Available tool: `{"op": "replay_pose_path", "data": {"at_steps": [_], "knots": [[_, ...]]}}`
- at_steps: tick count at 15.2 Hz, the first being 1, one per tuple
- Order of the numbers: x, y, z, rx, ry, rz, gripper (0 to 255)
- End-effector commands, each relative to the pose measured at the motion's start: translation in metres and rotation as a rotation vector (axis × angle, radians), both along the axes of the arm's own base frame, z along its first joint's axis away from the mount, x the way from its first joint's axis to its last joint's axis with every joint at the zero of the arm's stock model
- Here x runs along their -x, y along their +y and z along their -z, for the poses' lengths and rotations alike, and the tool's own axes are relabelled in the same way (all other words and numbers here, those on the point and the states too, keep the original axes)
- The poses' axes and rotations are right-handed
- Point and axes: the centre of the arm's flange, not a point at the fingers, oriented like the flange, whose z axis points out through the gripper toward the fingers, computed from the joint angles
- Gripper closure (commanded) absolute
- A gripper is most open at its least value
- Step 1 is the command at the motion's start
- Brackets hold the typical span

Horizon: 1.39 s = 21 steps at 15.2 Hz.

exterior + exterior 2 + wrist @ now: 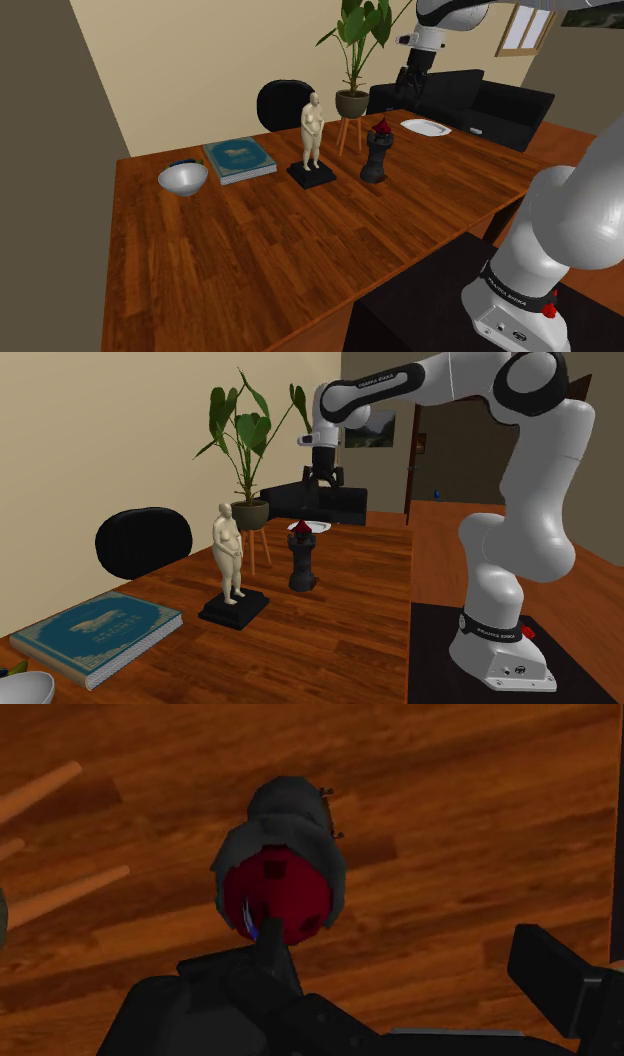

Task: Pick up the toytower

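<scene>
Dark toytower (376, 152) with a red top stands well below the spread claw (408, 84).

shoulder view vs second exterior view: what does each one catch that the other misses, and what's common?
Extra in the shoulder view: a window at its upper right. Extra in the second exterior view: a framed picture on the wall and a doorway beside it. Shared: the toy tower, statue, book, potted plant and the open pincer hanging above the table.
</scene>
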Motion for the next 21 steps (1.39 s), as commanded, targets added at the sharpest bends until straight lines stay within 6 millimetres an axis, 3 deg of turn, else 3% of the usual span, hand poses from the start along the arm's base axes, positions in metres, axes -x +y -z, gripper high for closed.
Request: {"op": "replay_pose_path", "data": {"at_steps": [1,4,11,14,15,21], "knots": [[-0.025,-0.012,0.003,-0.011,-0.002,-0.12,0],[-0.065,-0.023,0.013,-0.03,-0.001,-0.276,0],[-0.065,-0.023,0.05,-0.03,-0.001,-0.276,0],[-0.065,-0.023,0.053,-0.03,-0.001,-0.276,0],[-0.065,-0.022,0.053,-0.03,-0.001,-0.276,255],[-0.065,-0.022,0.053,-0.03,-0.001,-0.276,255]]}}
